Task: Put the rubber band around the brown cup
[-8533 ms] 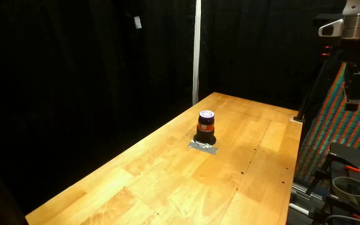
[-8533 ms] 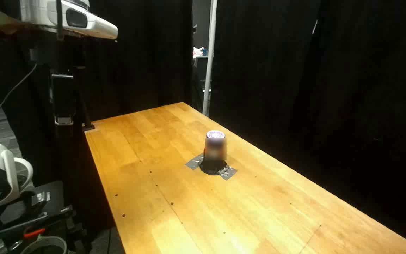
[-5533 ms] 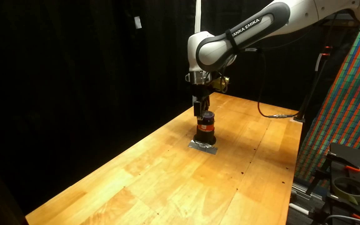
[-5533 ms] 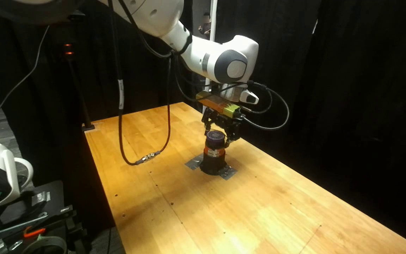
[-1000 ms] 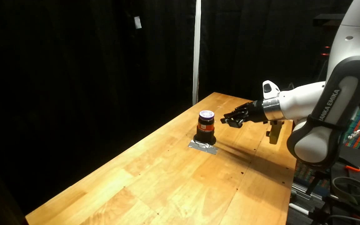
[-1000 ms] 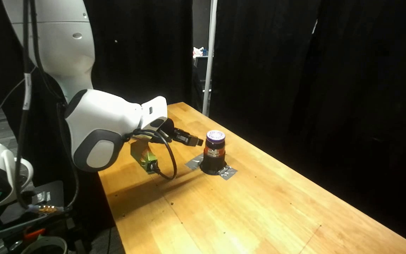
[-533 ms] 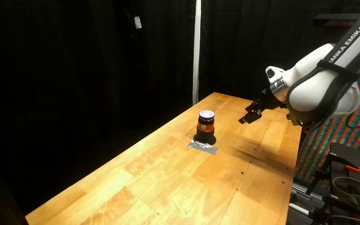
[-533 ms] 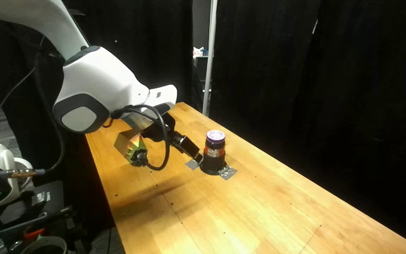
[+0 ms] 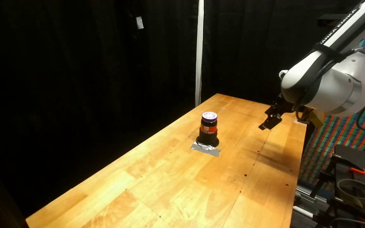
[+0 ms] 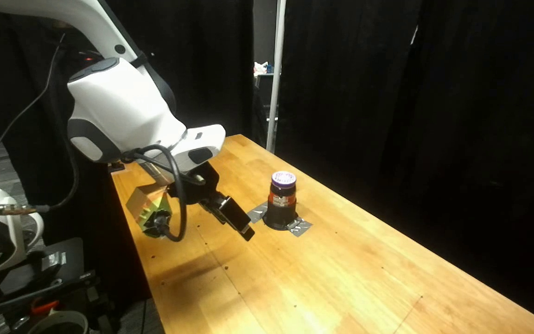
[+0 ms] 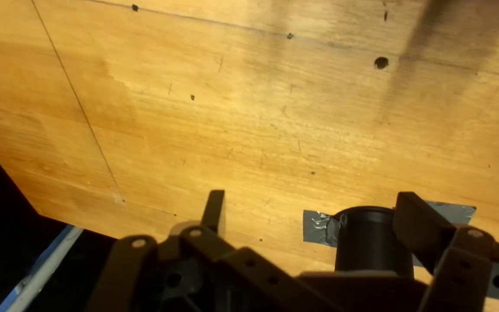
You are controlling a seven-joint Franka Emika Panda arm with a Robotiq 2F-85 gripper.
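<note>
The brown cup (image 9: 208, 129) stands upright on the table, with a black flared base, reddish-orange middle and purple-and-white top. It also shows in an exterior view (image 10: 282, 200). In the wrist view its black base (image 11: 368, 242) shows between the fingers, nearer the right finger, which covers part of it; its top is hidden. My gripper (image 9: 267, 119) is tilted downward above the table, beside the cup and apart from it. The gripper's fingers (image 11: 311, 208) are wide open with nothing between the tips. The gripper also shows in an exterior view (image 10: 246, 229). I cannot make out the rubber band.
Silver tape (image 9: 206, 149) holds the cup's base to the wooden table (image 9: 176, 190). A dark side stand (image 9: 363, 174) with a tape roll (image 9: 355, 192) is beside the table. A pole (image 9: 199, 53) and black curtains stand behind. A cable loops off the wrist (image 10: 181, 195).
Earlier my gripper pointed down over the cup, with a thin band faintly visible at its fingers. It then drew back beside the cup. In the last second it tilted downward and moved farther away.
</note>
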